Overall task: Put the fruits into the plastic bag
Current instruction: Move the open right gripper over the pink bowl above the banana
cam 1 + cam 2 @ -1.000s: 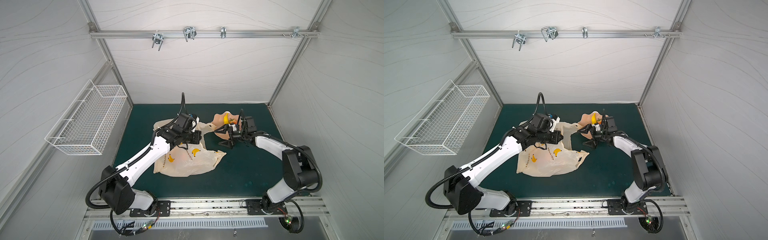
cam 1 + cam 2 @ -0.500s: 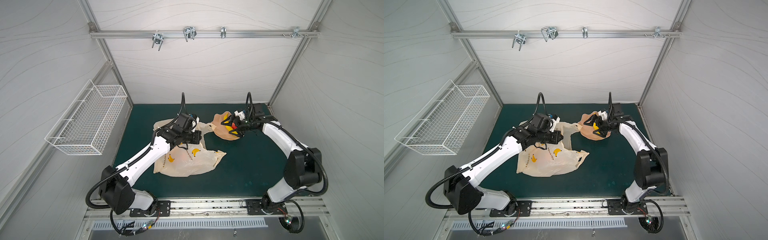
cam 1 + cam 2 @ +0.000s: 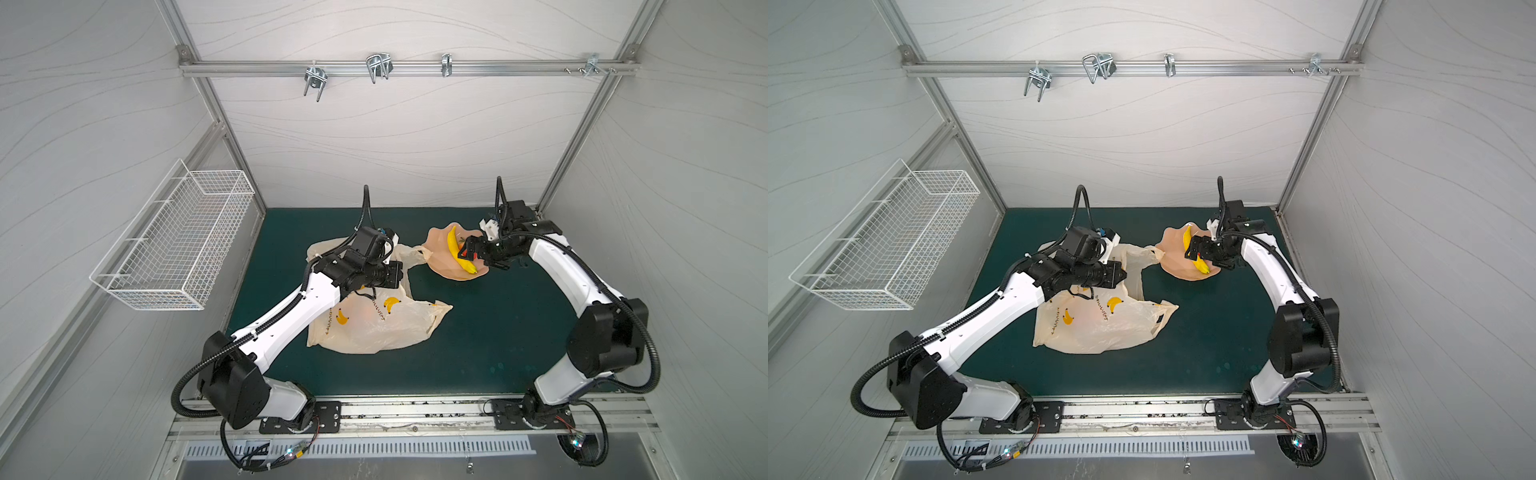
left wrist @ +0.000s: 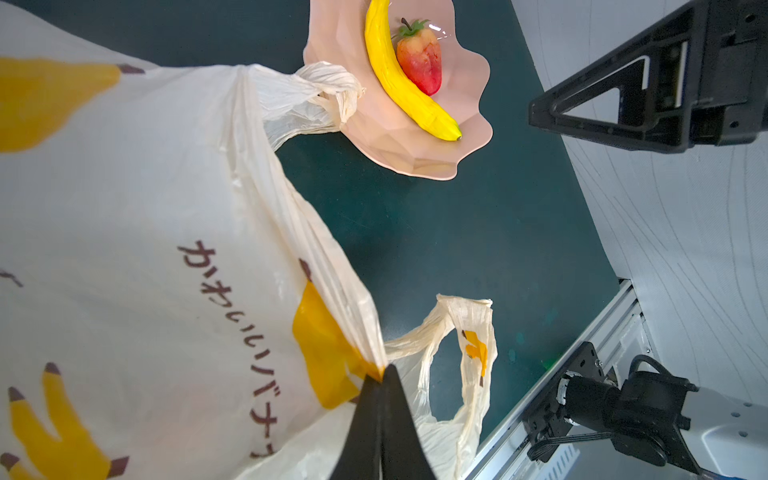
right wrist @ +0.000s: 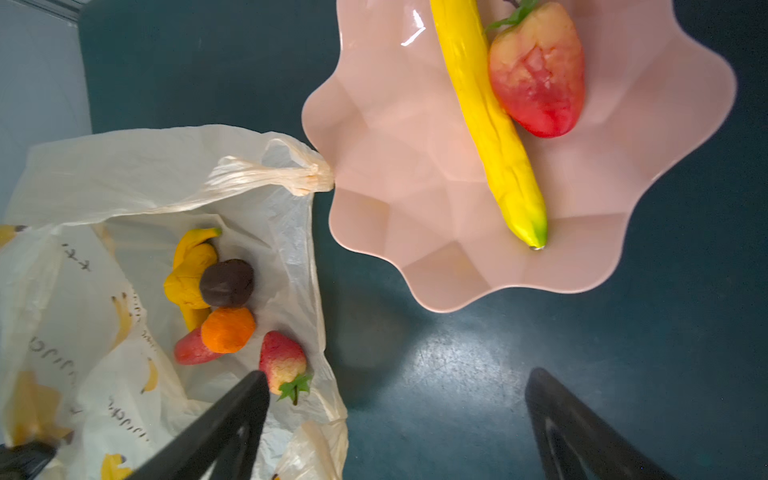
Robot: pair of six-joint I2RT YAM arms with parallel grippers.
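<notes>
White panelled walls (image 3: 395,145) close in a dark green counter (image 3: 478,340); a white wire basket (image 3: 174,253) hangs on the left wall. The plastic bag (image 3: 374,332) lies crumpled mid-counter, a thin, crinkly cream film printed with bananas. One handle loop (image 5: 291,174) touches the rim of a glossy pink scalloped dish (image 5: 436,232). The left hand (image 4: 384,386) is pinched tight on the bag's mouth edge. Inside sit a dark brown fruit (image 5: 226,282), an orange (image 5: 228,330), a yellow piece (image 5: 187,274), a red piece (image 5: 189,349) and a leaf-topped strawberry (image 5: 282,359). In the dish a long smooth banana (image 5: 490,124) leans against a second strawberry (image 5: 540,70). The right hand (image 5: 397,380) – jaws spread wide, empty – hangs over the dish.
</notes>
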